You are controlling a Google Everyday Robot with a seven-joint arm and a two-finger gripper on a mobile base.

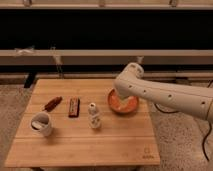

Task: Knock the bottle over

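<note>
Holding still near bottle (94, 115), no contact yet.
Bottle stands upright mid-table (100, 145), between bar (74, 106) and bowl (131, 106). The gripper (121, 96) hangs over the bowl, near the bottle; whether it is wide or narrow I cannot tell. The next move likely calls for a sideways sweep at the bottle's neck, clearing the bowl's rim.

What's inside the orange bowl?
The orange inner wall of the bowl and a pale yellow-green patch beside it show, at its front. The gripper sits over the bowl and covers the rest, so I cannot tell what is inside.
</note>
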